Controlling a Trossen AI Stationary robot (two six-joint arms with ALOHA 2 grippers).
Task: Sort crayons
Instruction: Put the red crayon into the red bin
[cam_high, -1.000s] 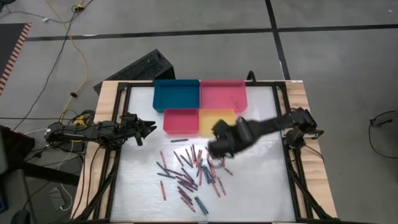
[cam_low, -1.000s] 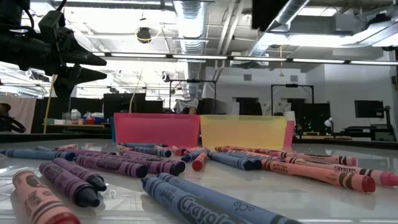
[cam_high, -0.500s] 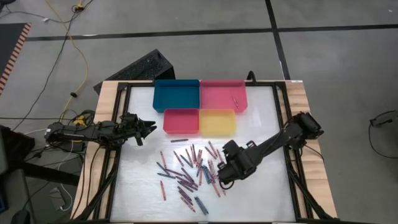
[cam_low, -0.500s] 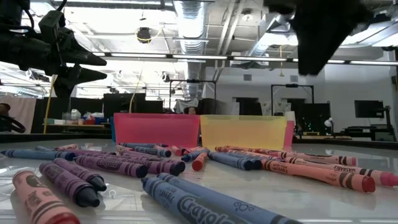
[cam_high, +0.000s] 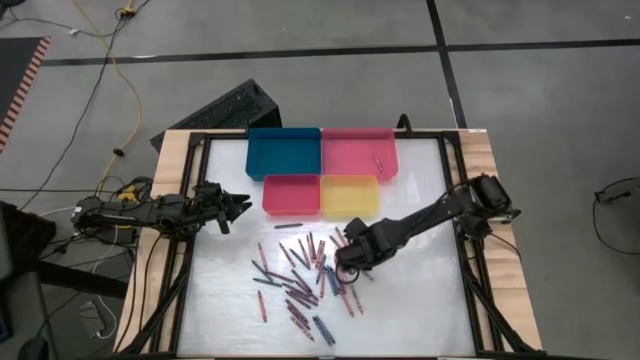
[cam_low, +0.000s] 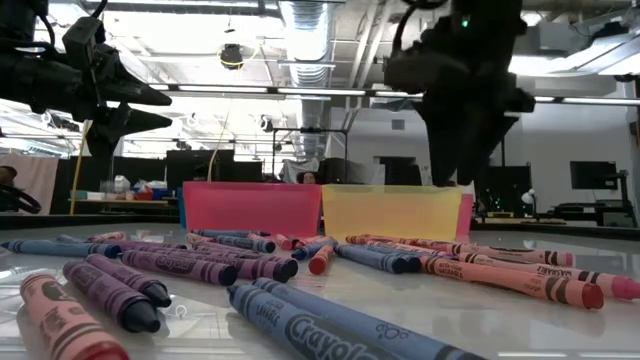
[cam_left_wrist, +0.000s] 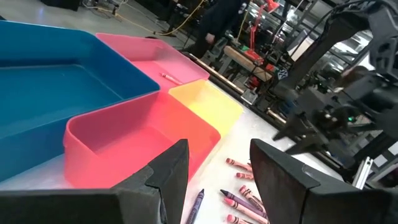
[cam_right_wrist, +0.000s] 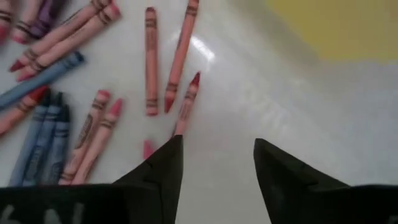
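Several red, pink, purple and blue crayons (cam_high: 305, 275) lie loose on the white table top in a scattered pile. My right gripper (cam_high: 345, 257) hangs over the pile's right edge, pointing steeply down, open, clear of the table in the low view (cam_low: 462, 175). In its wrist view the fingers (cam_right_wrist: 217, 155) stand apart over bare table, next to three red-pink crayons (cam_right_wrist: 180, 62). My left gripper (cam_high: 240, 205) waits open at the table's left side, level, facing the trays (cam_left_wrist: 217, 168).
Four trays stand at the far middle: blue (cam_high: 283, 150), large pink (cam_high: 350, 145) with one crayon (cam_high: 378, 160) inside, small red-pink (cam_high: 291, 196) and yellow (cam_high: 349, 196). Bare table lies right of the pile and near the front edge. A black frame runs along the table's sides.
My right gripper has come down from high above the table toward the right edge of the crayon pile, entering the low view from above. The crayons lie as before.
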